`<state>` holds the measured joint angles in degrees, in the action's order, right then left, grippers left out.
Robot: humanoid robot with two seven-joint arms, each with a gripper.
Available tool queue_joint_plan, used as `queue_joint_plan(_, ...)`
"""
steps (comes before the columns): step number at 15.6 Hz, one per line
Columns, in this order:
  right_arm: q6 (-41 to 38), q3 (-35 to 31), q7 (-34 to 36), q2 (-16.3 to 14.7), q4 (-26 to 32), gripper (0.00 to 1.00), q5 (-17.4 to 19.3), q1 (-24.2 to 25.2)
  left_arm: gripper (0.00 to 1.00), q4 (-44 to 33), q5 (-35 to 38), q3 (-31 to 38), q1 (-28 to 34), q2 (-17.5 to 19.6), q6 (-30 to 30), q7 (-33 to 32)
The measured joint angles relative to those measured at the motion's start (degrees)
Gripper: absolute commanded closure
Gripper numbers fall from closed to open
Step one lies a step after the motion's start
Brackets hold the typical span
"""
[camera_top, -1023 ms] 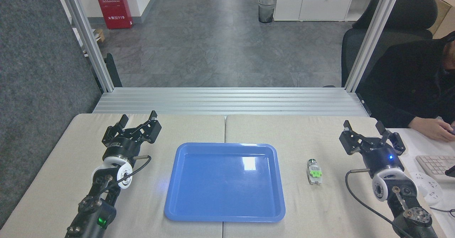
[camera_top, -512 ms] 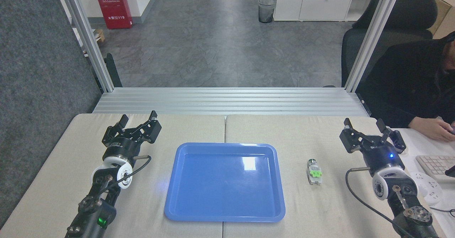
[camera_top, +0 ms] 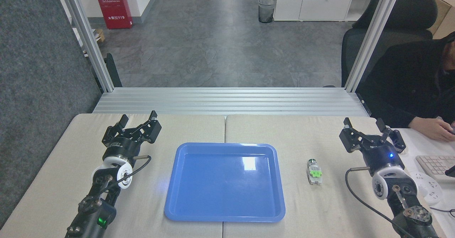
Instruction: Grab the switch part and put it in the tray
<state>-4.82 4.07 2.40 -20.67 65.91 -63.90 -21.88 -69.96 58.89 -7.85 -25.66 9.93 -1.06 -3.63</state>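
Right claw (camera_top: 363,124): fingers apart, empty, above worktop (camera_top: 320,131) near right edge. Left claw (camera_top: 138,117): fingers apart, empty, at far-left side of worktop. Switch part (camera_top: 314,172) lies on worktop between right claw and tray (camera_top: 185,209), just beside tray's right rim, dark end pointing away. Tray at worktop centre, blue, nothing inside.

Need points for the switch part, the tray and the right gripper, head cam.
switch part (camera_top: 314,172): head view, on its green clip.
tray (camera_top: 224,218): head view, on the near rim.
right gripper (camera_top: 367,125): head view, midway between its two open fingertips.
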Motion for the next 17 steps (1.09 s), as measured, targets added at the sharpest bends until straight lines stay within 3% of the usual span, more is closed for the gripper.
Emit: queue_joint_plan(17,0.0,0.1,0.02,0.17,0.14,0.0,0.0,0.0,0.0,0.0,0.0,0.01,0.0,0.0,0.0,0.0)
